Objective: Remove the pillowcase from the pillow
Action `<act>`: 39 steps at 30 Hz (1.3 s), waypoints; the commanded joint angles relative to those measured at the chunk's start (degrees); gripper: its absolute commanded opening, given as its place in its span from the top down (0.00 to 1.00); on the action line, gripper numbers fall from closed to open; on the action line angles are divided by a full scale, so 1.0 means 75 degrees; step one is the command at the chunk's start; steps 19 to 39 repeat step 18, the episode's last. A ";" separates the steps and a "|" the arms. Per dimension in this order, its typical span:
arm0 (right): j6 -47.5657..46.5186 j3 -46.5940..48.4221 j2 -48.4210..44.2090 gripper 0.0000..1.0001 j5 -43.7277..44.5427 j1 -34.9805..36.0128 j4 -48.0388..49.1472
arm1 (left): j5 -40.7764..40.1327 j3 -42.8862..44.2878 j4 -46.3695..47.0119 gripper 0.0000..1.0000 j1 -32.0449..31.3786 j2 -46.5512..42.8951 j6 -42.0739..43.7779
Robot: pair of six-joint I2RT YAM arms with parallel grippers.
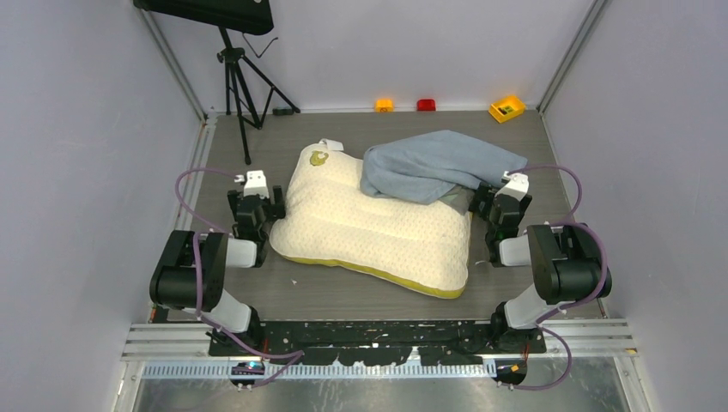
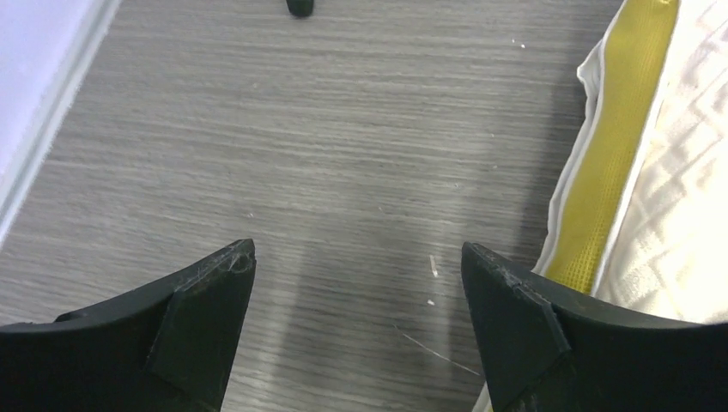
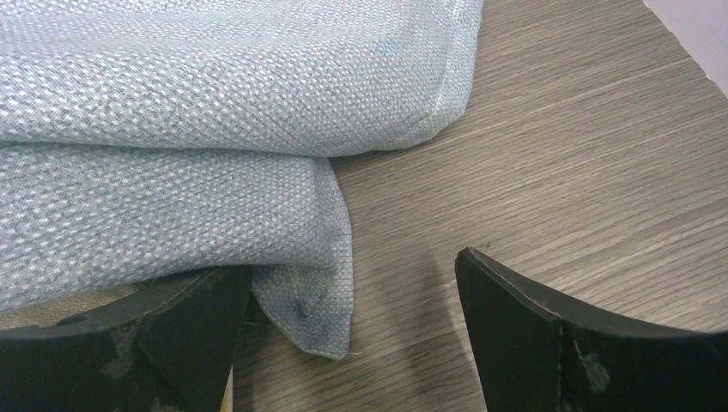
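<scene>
The cream pillow [image 1: 369, 227] lies bare in the middle of the table, its emblem corner at the far left. The grey-blue pillowcase [image 1: 433, 165] lies crumpled across its far right corner and onto the table. My left gripper [image 1: 255, 199] is open and empty beside the pillow's left edge; the left wrist view shows the yellow piping [image 2: 614, 146] at the right. My right gripper [image 1: 500, 202] is open at the pillowcase's right end. In the right wrist view a pillowcase corner [image 3: 322, 292] hangs between the fingers, beside the left finger [image 3: 172, 330], and is not gripped.
A black tripod [image 1: 240, 81] stands at the far left. Small orange, red and yellow objects [image 1: 506, 108] sit along the back wall. Grey walls close in left and right. Bare wood-grain table [image 2: 326, 154] lies left of the pillow.
</scene>
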 commanded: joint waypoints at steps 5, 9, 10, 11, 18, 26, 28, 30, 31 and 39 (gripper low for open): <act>-0.0032 0.0088 -0.0052 0.07 0.0014 -0.0003 0.0491 | 0.0439 -0.0098 0.0572 0.00 0.0023 0.0082 0.0046; -0.0032 0.0088 -0.0046 0.07 0.0018 -0.0007 0.0491 | 0.0463 -0.0146 0.0750 0.00 0.0019 0.0115 0.0088; -0.0030 0.0088 -0.0050 0.07 0.0015 -0.0008 0.0499 | 0.0490 -0.0130 0.0665 0.00 0.0021 0.0091 0.0083; -0.0039 0.0088 -0.0043 0.07 0.0018 -0.0001 0.0491 | 0.0499 -0.0122 0.0635 0.00 0.0016 0.0090 0.0072; -0.0033 0.0088 -0.0049 0.07 0.0016 -0.0001 0.0496 | 0.0482 -0.0126 0.0685 0.00 0.0021 0.0111 0.0078; -0.0033 0.0088 -0.0049 0.07 0.0016 -0.0001 0.0496 | 0.0482 -0.0126 0.0685 0.00 0.0021 0.0111 0.0078; -0.0033 0.0088 -0.0049 0.07 0.0016 -0.0001 0.0496 | 0.0482 -0.0126 0.0685 0.00 0.0021 0.0111 0.0078; -0.0033 0.0088 -0.0049 0.07 0.0016 -0.0001 0.0496 | 0.0482 -0.0126 0.0685 0.00 0.0021 0.0111 0.0078; -0.0033 0.0088 -0.0049 0.07 0.0016 -0.0001 0.0496 | 0.0482 -0.0126 0.0685 0.00 0.0021 0.0111 0.0078; -0.0033 0.0088 -0.0049 0.07 0.0016 -0.0001 0.0496 | 0.0482 -0.0126 0.0685 0.00 0.0021 0.0111 0.0078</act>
